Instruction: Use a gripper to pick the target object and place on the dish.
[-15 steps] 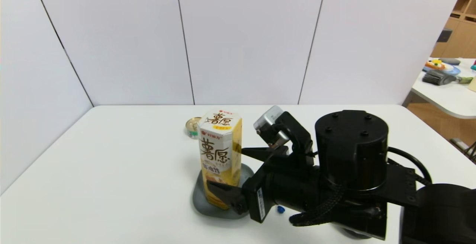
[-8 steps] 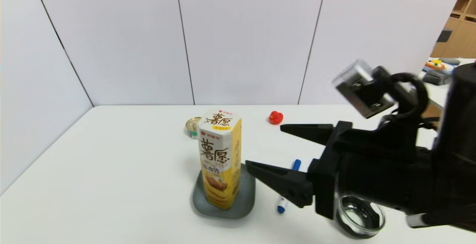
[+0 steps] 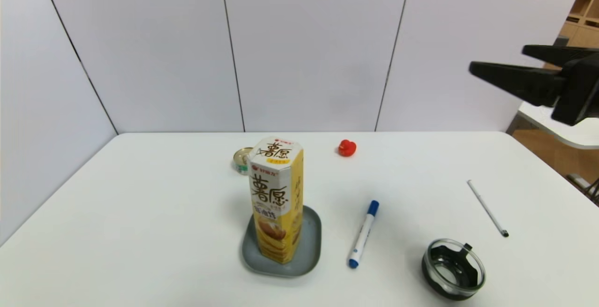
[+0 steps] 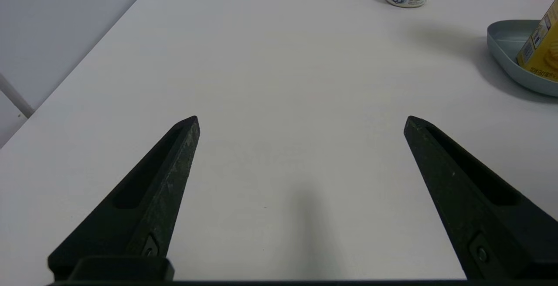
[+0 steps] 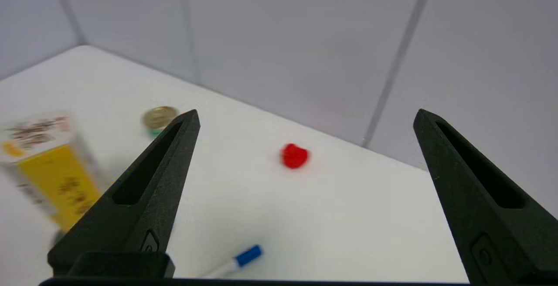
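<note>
Tall yellow-and-white cardboard snack box (image 3: 277, 199) upright on the shallow grey-blue plastic dish (image 3: 310, 246).
Nearest, the black left gripper (image 4: 301, 122), wide and empty, is over the white bench (image 3: 164, 213); the black right gripper (image 5: 307, 114), likewise wide and empty, is raised at the right, well apart from the box; beyond the dish sits a small round tin can (image 3: 242, 159).

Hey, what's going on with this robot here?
Nobody is handling anything right now. The tall yellow-and-white snack box stands upright on the grey-blue dish, where the robot was asked to put it. Its right gripper is open and empty, away from the box; the left gripper is idle over bare table.
</note>
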You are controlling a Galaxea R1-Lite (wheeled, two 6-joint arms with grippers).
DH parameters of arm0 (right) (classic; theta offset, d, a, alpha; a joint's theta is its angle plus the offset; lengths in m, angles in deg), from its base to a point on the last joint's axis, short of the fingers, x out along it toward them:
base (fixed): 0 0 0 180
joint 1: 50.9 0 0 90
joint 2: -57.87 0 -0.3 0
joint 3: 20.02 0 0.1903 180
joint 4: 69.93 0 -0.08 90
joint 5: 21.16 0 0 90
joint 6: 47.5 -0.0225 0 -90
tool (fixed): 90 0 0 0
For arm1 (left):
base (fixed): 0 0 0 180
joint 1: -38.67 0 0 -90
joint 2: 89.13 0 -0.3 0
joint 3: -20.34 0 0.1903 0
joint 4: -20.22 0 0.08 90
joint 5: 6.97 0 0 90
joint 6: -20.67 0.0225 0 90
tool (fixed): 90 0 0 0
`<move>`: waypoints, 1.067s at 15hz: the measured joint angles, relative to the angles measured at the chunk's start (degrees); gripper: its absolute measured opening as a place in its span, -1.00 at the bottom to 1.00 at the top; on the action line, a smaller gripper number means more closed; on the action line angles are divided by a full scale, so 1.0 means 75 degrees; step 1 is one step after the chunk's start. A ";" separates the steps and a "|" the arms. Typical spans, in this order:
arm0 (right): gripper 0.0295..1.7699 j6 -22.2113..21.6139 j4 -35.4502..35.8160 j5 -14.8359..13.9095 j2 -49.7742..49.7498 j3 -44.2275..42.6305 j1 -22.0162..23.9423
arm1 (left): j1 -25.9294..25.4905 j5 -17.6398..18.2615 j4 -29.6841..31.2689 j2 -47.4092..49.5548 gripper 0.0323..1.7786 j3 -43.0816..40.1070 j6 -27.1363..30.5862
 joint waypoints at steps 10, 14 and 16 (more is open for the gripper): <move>0.91 0.0093 -0.0545 0.0067 -0.3144 0.1656 0.2575 | -0.0003 0.0000 0.0000 0.0000 0.90 0.0000 -0.0003; 0.91 -0.0114 -0.0484 0.0096 -0.4764 0.2807 0.2539 | -0.0003 0.0003 0.0000 0.0000 0.90 0.0000 -0.0003; 0.91 -0.0180 -0.0493 0.0102 -0.5609 0.3340 0.2518 | -0.0003 0.0003 0.0000 0.0000 0.90 0.0000 -0.0003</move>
